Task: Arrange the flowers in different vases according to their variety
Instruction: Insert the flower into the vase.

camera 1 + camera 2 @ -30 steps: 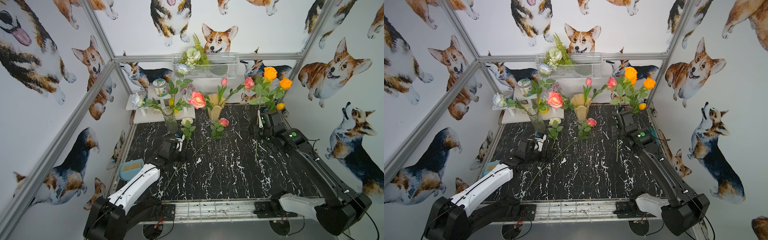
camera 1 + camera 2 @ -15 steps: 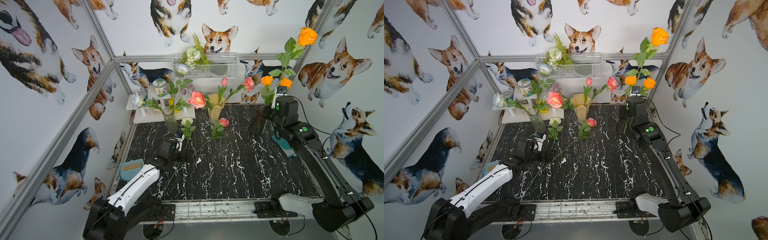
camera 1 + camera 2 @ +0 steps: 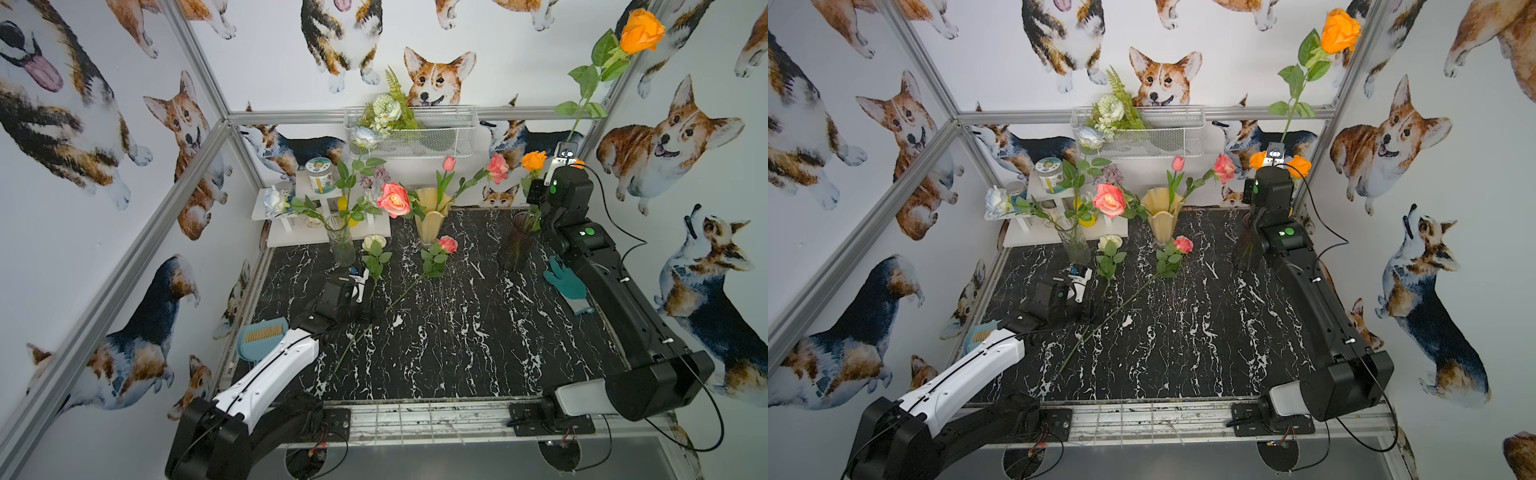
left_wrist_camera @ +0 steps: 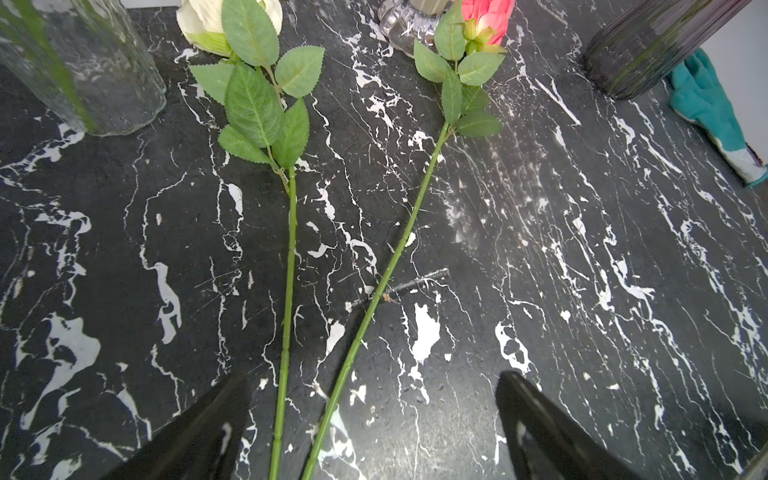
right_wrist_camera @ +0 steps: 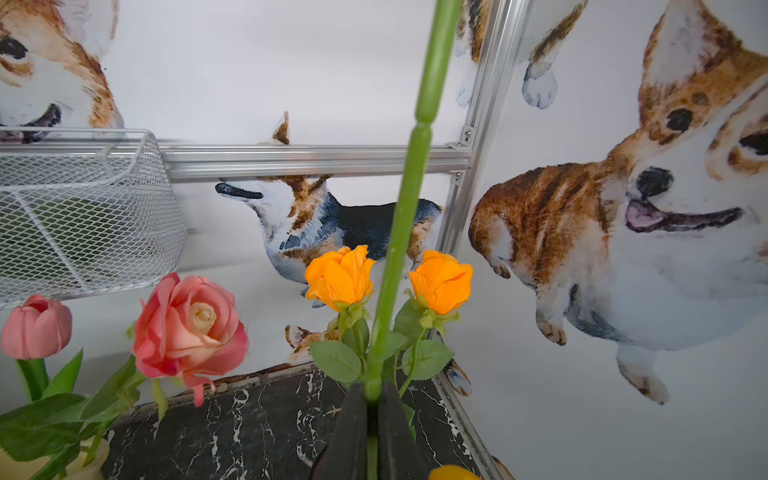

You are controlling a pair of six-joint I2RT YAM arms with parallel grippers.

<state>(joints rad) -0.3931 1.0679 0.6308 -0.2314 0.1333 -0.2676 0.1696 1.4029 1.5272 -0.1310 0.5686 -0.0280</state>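
One orange rose [image 3: 641,25], clenched in the right tool [image 5: 372,390], has risen above the dark vase [image 3: 517,245]; left tool [image 4: 372,377] stays spread.

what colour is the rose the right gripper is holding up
Orange bloom on a green stem. The held rose shows best in a top view.
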